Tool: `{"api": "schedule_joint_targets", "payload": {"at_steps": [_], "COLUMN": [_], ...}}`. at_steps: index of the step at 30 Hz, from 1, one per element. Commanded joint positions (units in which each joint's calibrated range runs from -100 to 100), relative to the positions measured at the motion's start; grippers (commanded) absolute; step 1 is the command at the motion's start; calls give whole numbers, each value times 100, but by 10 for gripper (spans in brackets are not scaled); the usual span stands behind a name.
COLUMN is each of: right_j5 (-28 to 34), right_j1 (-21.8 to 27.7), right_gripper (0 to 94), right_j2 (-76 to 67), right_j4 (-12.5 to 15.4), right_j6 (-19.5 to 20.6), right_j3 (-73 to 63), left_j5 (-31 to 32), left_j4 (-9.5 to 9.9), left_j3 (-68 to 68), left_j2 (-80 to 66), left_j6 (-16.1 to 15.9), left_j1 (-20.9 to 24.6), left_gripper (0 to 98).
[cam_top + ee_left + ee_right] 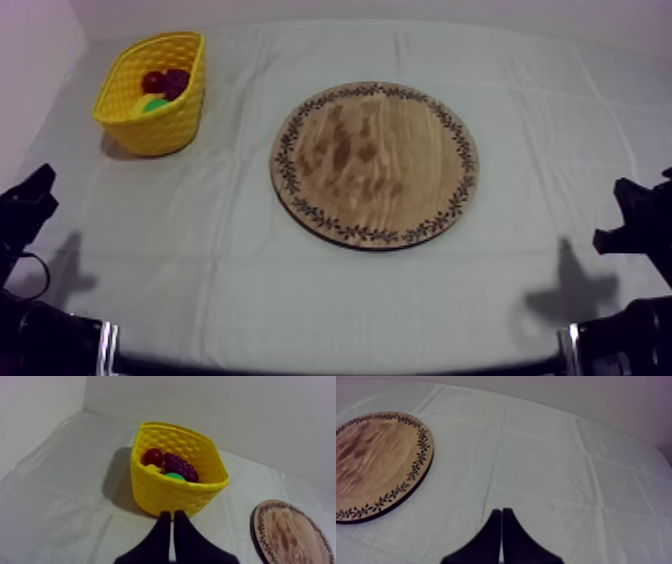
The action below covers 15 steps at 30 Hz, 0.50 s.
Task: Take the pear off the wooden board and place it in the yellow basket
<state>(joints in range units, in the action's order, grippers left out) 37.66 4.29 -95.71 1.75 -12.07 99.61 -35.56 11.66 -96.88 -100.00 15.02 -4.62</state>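
Observation:
The round wooden board (374, 163) with a patterned rim lies bare at the table's middle. The yellow basket (165, 125) stands at the far left. In it I see a green pear (175, 476) beside a bunch of grapes (180, 467), a small red fruit (153, 456) and a bit of yellow. My left gripper (173, 517) is shut on nothing, above the cloth in front of the basket. My right gripper (501, 513) is shut on nothing too, over bare cloth to the right of the board (376, 461).
Both arms are at the table's near corners, left arm (25, 210) and right arm (640, 225). Grey-white cloth (300, 300) lies between them and the board. A wall rises behind the basket.

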Motion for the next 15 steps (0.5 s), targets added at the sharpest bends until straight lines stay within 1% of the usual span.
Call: {"api": "schedule_joint_targets", "payload": {"at_steps": [1, 2, 3, 6, 9, 15], "right_j5": [1, 1, 1, 1, 1, 1], "right_j1": [-4, -3, 0, 5, 6, 7], "right_gripper": [3, 3, 3, 3, 3, 3], "right_j2": [-5, -5, -5, -5, -5, -5], "right_j4": [-2, -2, -2, -2, -2, -2], "right_j6": [-4, 1, 3, -5, -6, -1], "right_j3": [5, 5, 5, 5, 5, 5], "left_j5": [-369, -416, -396, -118, 17, 79], "left_j4": [-311, -401, -478, -643, -706, -735], "left_j3": [3, -8, -32, -156, -207, -230], "left_j2": [0, 0, 0, 0, 0, 0], "left_j6": [-1522, -1657, -1692, -1550, -1483, -1320], "left_j1": [95, 126, 148, 181, 192, 198], "left_gripper": [0, 0, 0, 0, 0, 0]}}
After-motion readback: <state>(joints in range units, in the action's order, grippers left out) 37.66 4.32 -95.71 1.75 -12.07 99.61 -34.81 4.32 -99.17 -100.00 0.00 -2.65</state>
